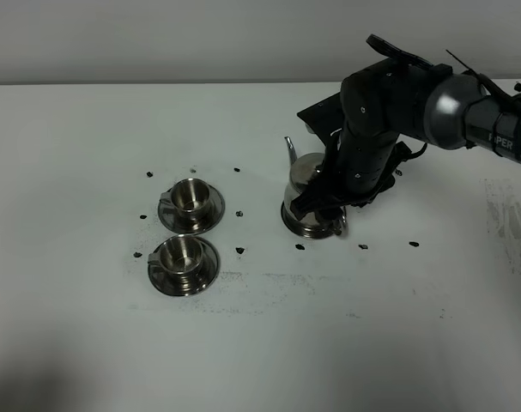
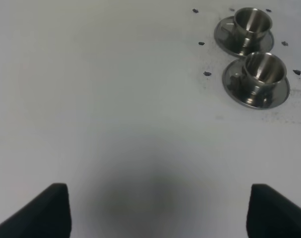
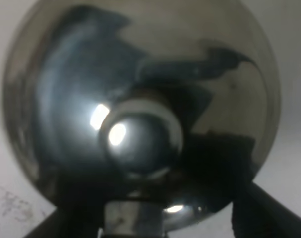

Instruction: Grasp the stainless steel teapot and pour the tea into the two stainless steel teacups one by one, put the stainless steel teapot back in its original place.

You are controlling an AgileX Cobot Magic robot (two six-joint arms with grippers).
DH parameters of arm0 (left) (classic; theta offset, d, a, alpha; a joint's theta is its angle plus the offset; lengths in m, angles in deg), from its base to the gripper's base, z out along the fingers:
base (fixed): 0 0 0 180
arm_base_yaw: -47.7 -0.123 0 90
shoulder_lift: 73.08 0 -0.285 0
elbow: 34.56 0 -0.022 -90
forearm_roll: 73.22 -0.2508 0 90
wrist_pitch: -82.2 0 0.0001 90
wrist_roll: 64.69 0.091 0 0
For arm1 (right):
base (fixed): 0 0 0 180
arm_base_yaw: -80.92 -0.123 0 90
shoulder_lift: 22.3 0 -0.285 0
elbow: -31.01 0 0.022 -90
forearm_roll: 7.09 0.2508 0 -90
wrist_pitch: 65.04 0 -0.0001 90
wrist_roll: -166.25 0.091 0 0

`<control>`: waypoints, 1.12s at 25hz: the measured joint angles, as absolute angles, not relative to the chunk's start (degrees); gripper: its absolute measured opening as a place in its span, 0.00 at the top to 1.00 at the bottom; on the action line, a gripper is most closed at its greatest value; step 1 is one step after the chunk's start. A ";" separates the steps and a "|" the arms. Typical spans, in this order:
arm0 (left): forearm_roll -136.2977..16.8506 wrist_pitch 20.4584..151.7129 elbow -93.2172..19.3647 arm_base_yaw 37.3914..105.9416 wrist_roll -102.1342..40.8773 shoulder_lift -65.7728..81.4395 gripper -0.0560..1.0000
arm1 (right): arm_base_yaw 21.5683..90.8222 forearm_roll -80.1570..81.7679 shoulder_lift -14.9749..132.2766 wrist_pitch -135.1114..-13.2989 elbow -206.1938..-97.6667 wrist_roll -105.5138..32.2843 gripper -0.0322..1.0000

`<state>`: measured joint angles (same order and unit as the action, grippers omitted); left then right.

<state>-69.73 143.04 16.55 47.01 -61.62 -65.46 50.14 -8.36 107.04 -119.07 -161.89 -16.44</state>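
Right gripper [image 1: 333, 204] is hovering over the teapot [image 1: 301, 184], fingers spread wide, gripping nothing; left gripper [image 2: 157, 210] is gaping empty near the cups [image 2: 262, 69].

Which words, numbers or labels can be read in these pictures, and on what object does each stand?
"PER": white letters on the right arm; the start is unclear.
No text can be read on the teapot, far teacup, near teacup or table.

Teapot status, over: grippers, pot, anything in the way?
Left gripper open, away from the teacups. Right gripper open over teapot, nothing gripped. Teapot upright on table. Nothing standing between it and the cups.
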 joint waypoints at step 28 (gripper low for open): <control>-69.73 143.04 16.55 47.01 -61.57 -65.46 0.29 | 50.14 -7.62 107.94 -116.64 -161.96 -20.08 0.80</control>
<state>-69.73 143.04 16.55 47.01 -61.57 -65.46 50.14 -7.62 107.94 -116.64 -161.96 -20.08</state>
